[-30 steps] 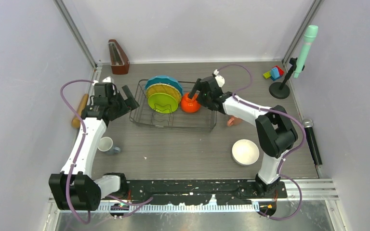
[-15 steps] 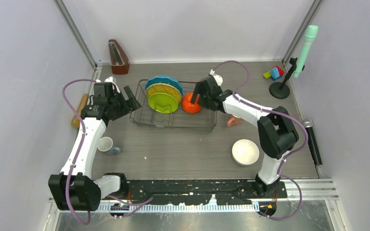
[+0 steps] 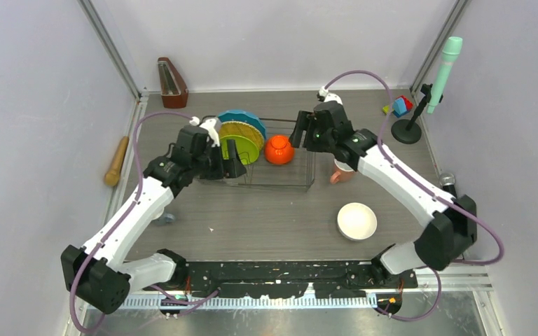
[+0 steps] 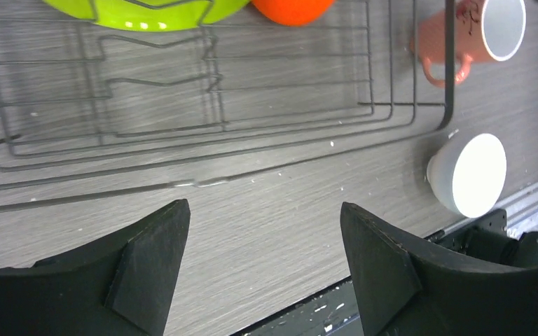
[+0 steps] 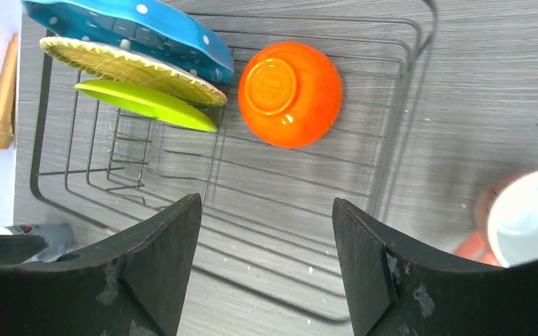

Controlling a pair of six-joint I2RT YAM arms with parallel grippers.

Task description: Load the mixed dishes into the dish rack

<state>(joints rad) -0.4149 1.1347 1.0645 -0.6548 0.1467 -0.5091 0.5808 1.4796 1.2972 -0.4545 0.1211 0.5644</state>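
Above the dish rack's [image 4: 450, 70] right half: right pincer [image 5: 266, 206], jaws spread wide, empty, hanging just right of the orange bowl [image 5: 291, 94].

Over the rack's near rim, left half: left pincer [image 4: 263, 210], jaws likewise spread wide, empty, with table [image 3: 266, 224] and the rack's front wires showing between its fingers.

Contents of rack:
- orange bowl, upside down with foot ring up, right of the plates.
- blue dotted scalloped plate [image 5: 133, 31], on edge at the far left, rearmost.
- yellow-orange woven-look plate [image 5: 126, 70], on edge, just in front of the blue one.
- lime green plate [image 5: 147, 103], on edge, front of the three.

Outside rack, on table:
- pink mug [image 4: 455, 42], just beside the rack's right end, white inside.
- white bowl [image 3: 356, 220], upright, nearer the arm bases on the right, well apart from the rack.
- small pale cup [image 3: 167, 219], mostly hidden behind the left arm.
- wooden rolling pin [image 3: 117, 161], at the left edge.
- coloured toy blocks [image 3: 399, 106], far right corner.
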